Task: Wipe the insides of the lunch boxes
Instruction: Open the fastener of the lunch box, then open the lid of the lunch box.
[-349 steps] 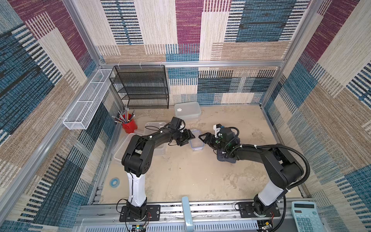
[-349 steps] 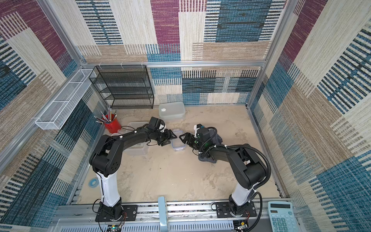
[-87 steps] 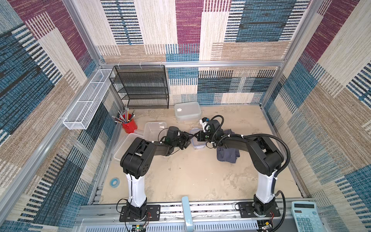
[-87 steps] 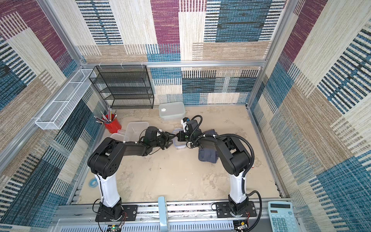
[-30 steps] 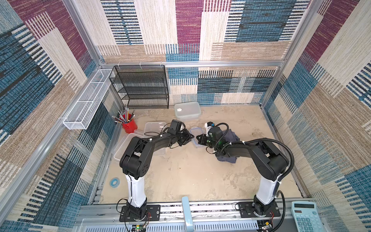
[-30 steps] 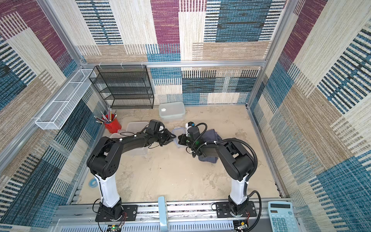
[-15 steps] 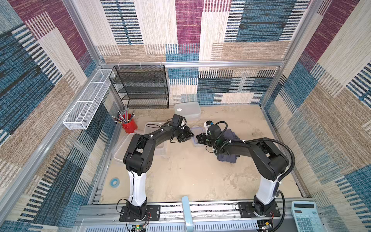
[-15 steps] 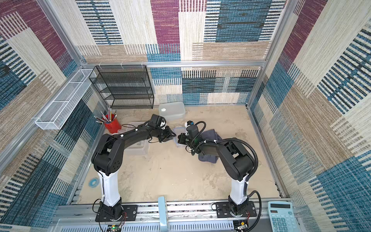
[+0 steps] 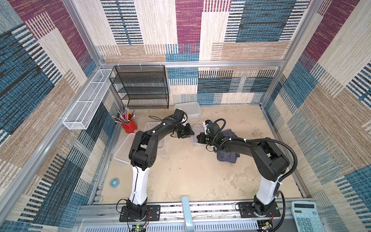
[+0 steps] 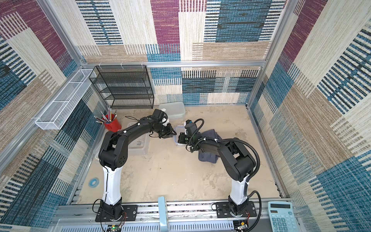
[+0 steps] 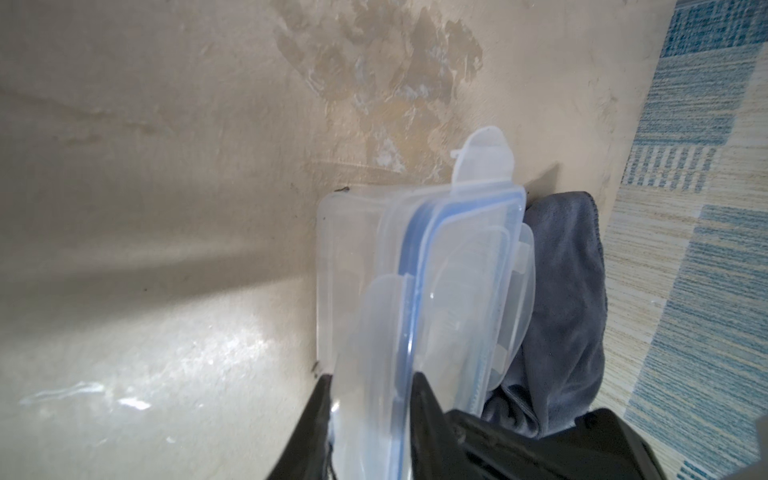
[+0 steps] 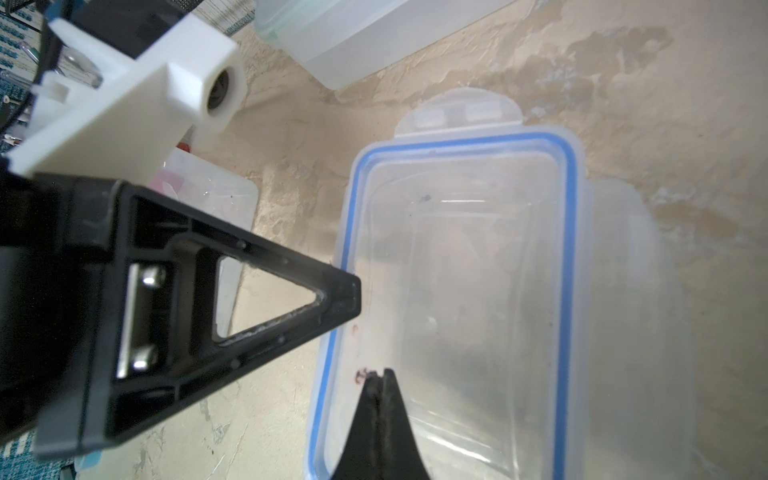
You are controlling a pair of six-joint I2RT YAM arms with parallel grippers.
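Small lunch box [image 12: 457, 291]: on the table [image 9: 190, 176], between the two grippers. The blue-rimmed lid [image 12: 567, 249] sits on top with its end and side latch flaps unclipped. Through the lid it looks empty apart from small dark-red marks near one end.
Medium lunch box [image 9: 188, 109]: at the back, just beside the black mesh rack [image 9: 140, 86]; green-rimmed lid [image 12: 270, 25] is on.
Large lunch box [image 10: 140, 150]: open, partly under the left arm [image 9: 158, 130]. Its whitish lid [image 9: 121, 152] lies beside it, on the side away from the small lunch box.
Red cup [image 9: 129, 126]: upright, holds pencils [image 9: 122, 118].
Cloth [image 9: 227, 156]: grey-blue, crumpled, under the right arm [image 9: 241, 143], just beside the small lunch box.
Left gripper [image 11: 372, 376]: arm stretched low over the table. The jaws are narrowed onto a side latch flap of the blue-rimmed lid, one finger on each face.
Right gripper [image 12: 380, 376]: arm stretched low from the opposite side. The jaws are fully together and hold nothing; the tips are at the lid's top face.
Writing: the calculator [image 9: 304, 218] keys are too small to read.
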